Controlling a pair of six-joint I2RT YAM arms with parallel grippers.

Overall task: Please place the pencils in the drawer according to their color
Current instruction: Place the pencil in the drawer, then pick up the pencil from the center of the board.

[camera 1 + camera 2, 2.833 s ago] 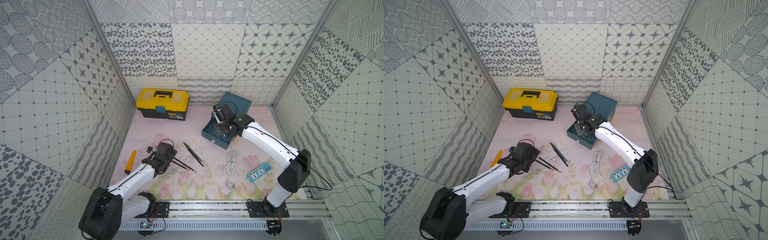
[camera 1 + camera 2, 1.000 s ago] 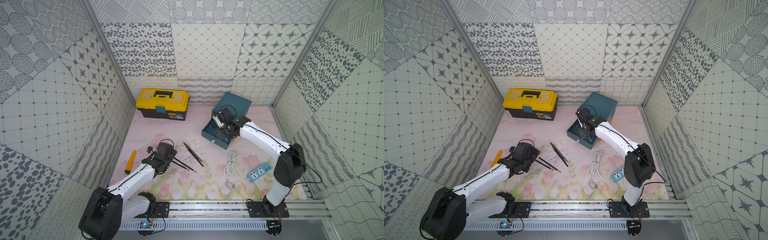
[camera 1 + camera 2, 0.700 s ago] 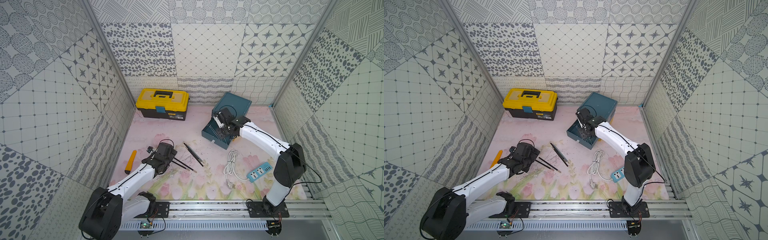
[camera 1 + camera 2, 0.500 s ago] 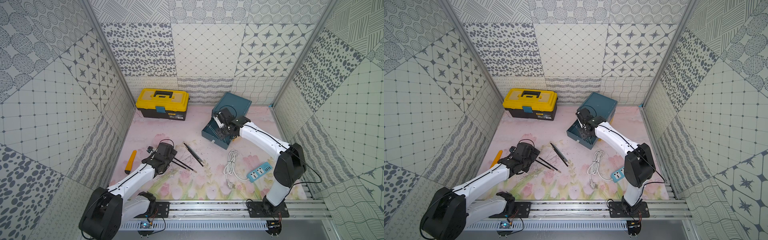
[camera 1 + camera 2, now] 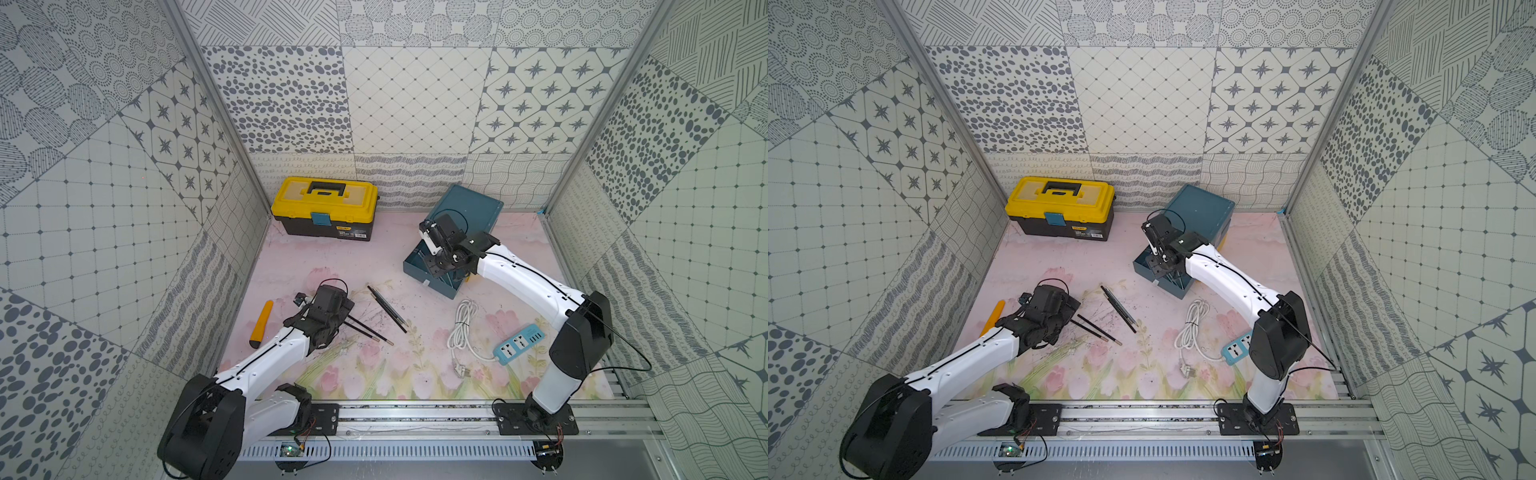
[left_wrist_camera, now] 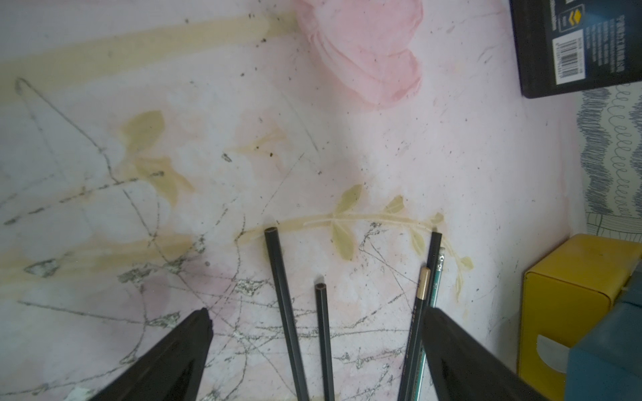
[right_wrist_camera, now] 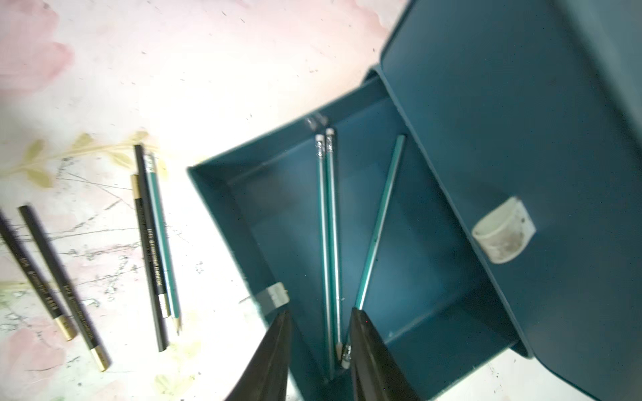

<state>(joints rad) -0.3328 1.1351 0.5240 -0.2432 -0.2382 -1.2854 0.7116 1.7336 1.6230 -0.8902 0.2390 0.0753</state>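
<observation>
Left fingers (image 6: 173,354): spread wide, low over the surface (image 5: 365,257), nearer its left edge, holding nothing. Two black pencils (image 6: 286,312) lie flat on the surface in the gap between them. A bunch of three pencils (image 6: 418,312), two black and one green, lies on the surface, clear of the fingers.

Right fingers (image 7: 271,354): parted, above the open drawer (image 7: 278,215), pinching nothing. Three green pencils (image 7: 328,225) lie inside the drawer. Two are side by side and one is slanted, its end just beside a finger; cannot tell if it touches.

The drawer is pulled out of the teal chest (image 5: 469,208), which stands near the far-right corner of the surface. A yellow toolbox (image 5: 324,199) sits at the far edge.
</observation>
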